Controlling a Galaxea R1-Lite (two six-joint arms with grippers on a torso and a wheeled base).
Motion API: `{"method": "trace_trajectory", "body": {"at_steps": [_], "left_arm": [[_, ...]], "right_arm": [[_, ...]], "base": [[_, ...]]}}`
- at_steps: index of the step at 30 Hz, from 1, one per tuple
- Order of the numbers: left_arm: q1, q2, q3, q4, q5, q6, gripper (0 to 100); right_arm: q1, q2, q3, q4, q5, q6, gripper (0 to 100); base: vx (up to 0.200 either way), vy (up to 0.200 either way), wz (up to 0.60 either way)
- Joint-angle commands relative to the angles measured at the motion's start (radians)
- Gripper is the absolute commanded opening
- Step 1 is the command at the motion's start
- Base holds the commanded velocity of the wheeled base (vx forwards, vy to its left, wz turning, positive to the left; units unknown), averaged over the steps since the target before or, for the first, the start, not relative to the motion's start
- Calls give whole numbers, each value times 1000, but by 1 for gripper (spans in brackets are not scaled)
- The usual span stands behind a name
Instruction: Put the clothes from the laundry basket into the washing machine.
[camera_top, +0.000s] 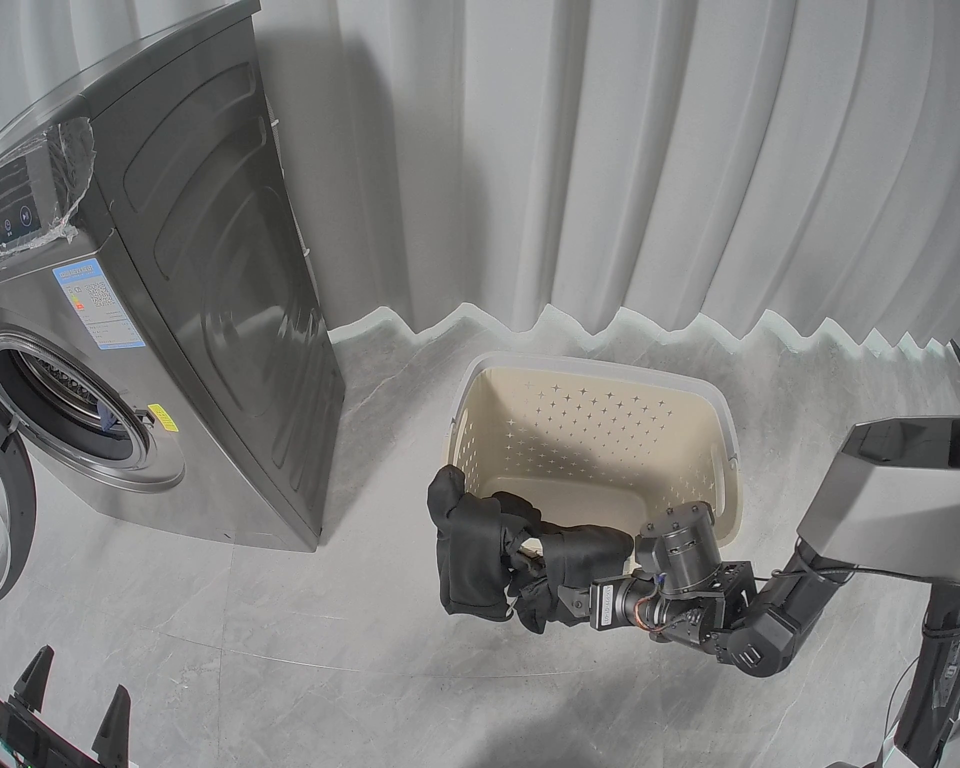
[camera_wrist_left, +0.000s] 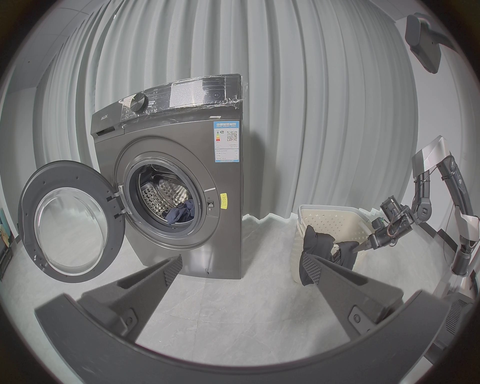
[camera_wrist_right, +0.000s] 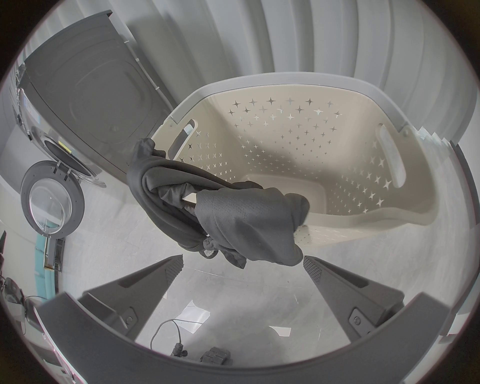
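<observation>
A black garment (camera_top: 475, 555) hangs over the near left corner of the beige laundry basket (camera_top: 600, 362), partly outside it. My right gripper (camera_top: 535, 590) is low by that corner; in the right wrist view it (camera_wrist_right: 242, 267) stands open, with the garment (camera_wrist_right: 240, 220) just beyond its fingertips and the basket (camera_wrist_right: 300, 80) behind. The grey washing machine (camera_wrist_left: 220, 225) stands with its round door (camera_wrist_left: 70, 220) swung open and a dark blue cloth (camera_wrist_left: 182, 212) in the drum. My left gripper (camera_wrist_left: 240, 270) is open and holds nothing, raised and facing the machine.
Pale curtains (camera_top: 650, 150) hang behind the basket and machine. The marbled floor (camera_top: 330, 620) between machine and basket is bare. A cable and small dark parts (camera_wrist_right: 200, 352) lie on the floor near the right arm.
</observation>
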Motion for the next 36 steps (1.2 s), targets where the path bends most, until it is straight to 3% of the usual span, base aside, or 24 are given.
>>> {"method": "trace_trajectory", "body": {"at_steps": [1,23,24,36], "left_arm": [[0,-10,18,0,0,2,100],[0,-10,18,0,0,2,100],[0,-10,18,0,0,2,100],[0,-10,18,0,0,0,100]], "right_arm": [[-6,75,-61,-14,0,0,100],[-46,169,-228,-6,0,-2,100],[-49,170,-229,-6,0,-2,0],[-37,111,-157,-18,0,0,0]], "base": [[0,0,0],[0,0,0],[0,0,0],[0,0,0]]}}
